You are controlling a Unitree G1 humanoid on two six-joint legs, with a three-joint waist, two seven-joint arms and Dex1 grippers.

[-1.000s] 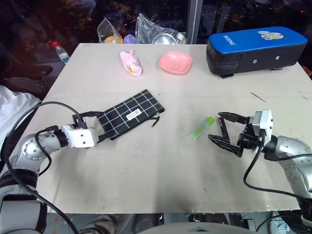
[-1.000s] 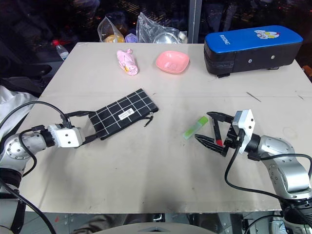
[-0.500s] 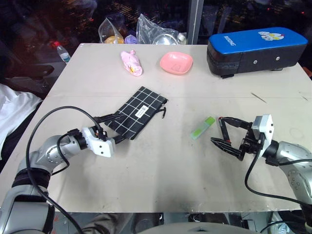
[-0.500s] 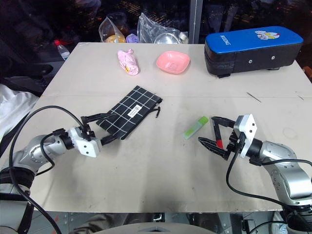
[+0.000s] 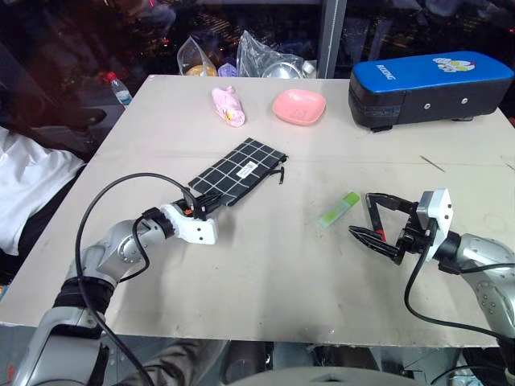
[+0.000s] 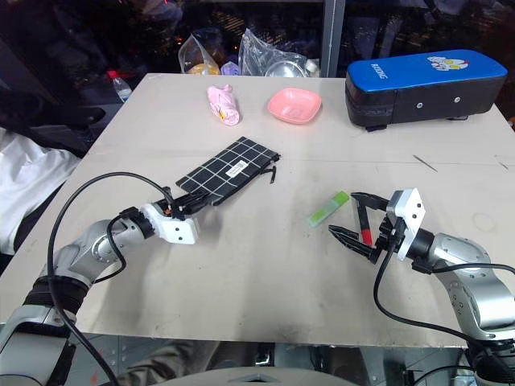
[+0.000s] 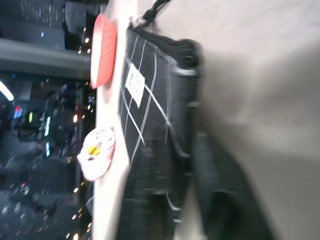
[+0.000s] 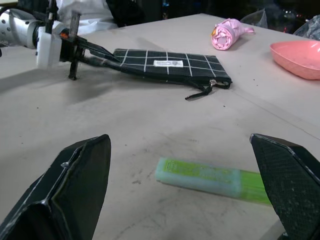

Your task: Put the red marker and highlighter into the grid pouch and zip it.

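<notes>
Pouch (image 5: 239,170) black with white grid (small white label), left claw (image 5: 201,208) pinching its corner, right claw (image 5: 376,225) spread.

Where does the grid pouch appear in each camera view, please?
Left eye: grid pouch left of centre.
Right eye: left of centre.
Left wrist: close ahead, filling the middle.
Right wrist: far across the table.
Shared landmark: pink bowl, beyond the pouch.

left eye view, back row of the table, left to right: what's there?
pink rolled bundle → pink dish → big blue-and-black case
</notes>
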